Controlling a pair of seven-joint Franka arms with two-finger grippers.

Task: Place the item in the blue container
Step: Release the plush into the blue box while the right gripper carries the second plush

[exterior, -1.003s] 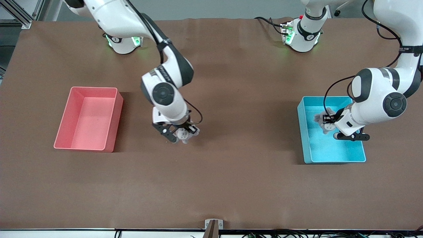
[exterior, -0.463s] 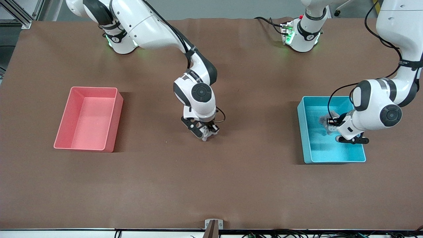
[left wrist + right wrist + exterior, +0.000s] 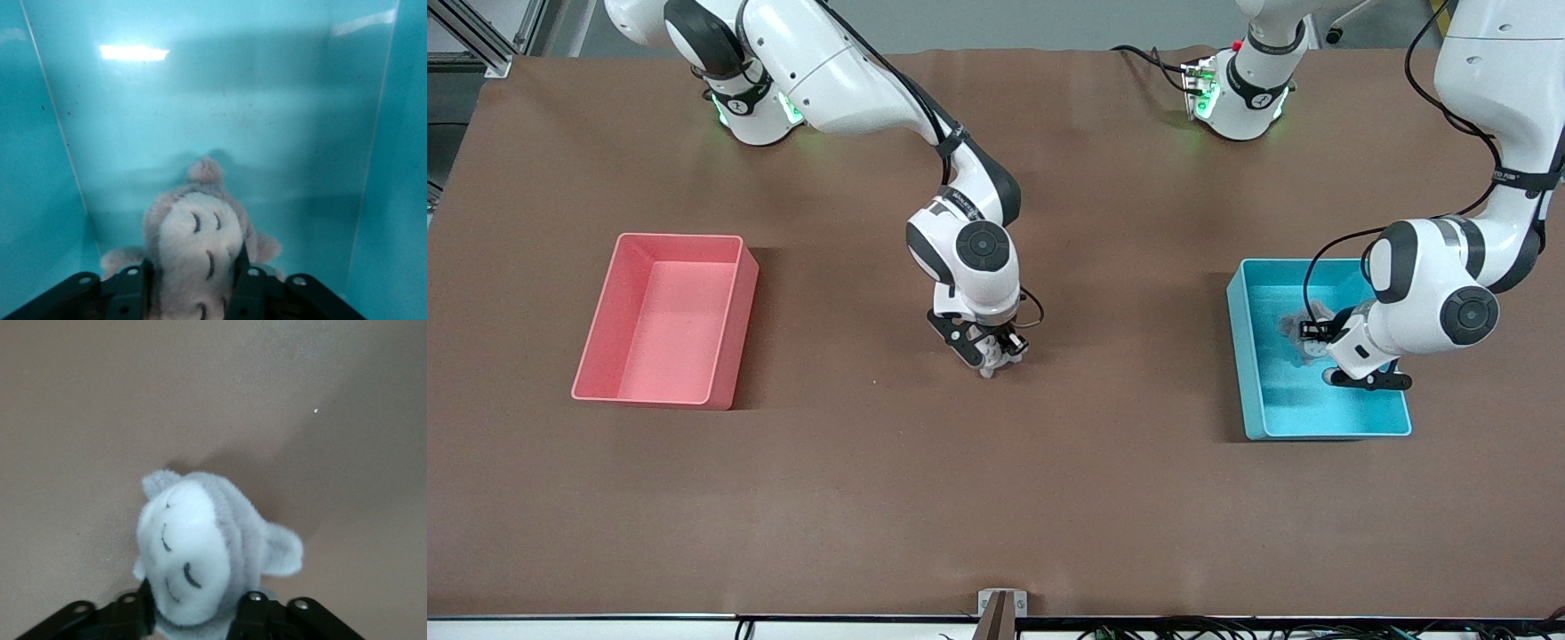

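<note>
Layout on my table, taken from the blue container

I see one plush toy in the blue container; a second plush toy sits toward the right arm's end, the pink bin further that way.

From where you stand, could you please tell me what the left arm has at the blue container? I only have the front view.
Observer: The left wrist view shows a grey-and-white plush toy at the left gripper, over the floor of the blue container.
Operator: Thank you. And what is at the right arm, please?
Observer: The right gripper has a second plush toy of the same kind, over the brown table, not over a bin.
</note>
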